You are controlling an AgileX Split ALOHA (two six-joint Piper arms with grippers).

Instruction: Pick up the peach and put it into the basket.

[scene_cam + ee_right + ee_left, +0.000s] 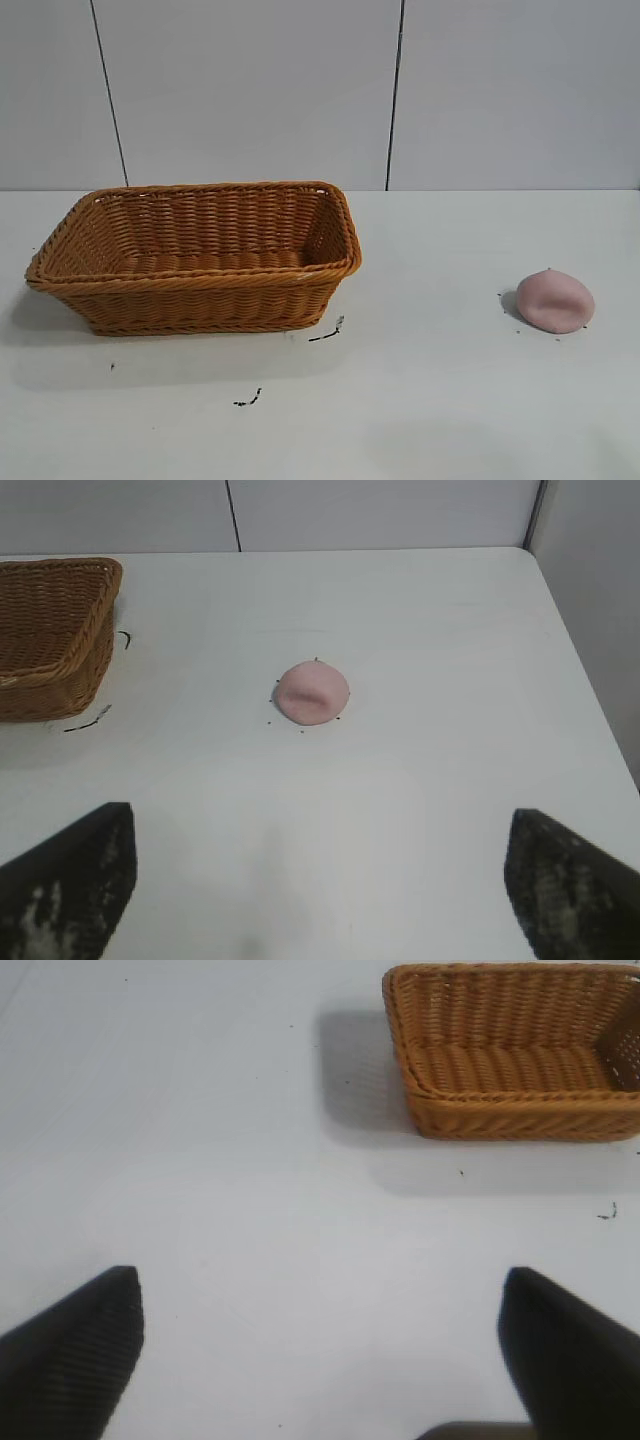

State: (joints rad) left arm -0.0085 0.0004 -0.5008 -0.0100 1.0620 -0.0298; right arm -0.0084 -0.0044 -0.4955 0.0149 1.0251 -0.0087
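Peach (555,301) sits alone at right of frame on the tabletop (430,400), well apart from empty basket (195,257) at left; right tool (320,880) wide, lined up for it, left tool (320,1350) wide, idle.

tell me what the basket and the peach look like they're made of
The basket looks like woven wicker or rattan, orange-brown, with visible strands and a braided rim. The peach looks like a smooth, matte, dusty-pink lump, possibly foam or soft plastic; its flattened shape and lack of shine suggest it is not real fruit.
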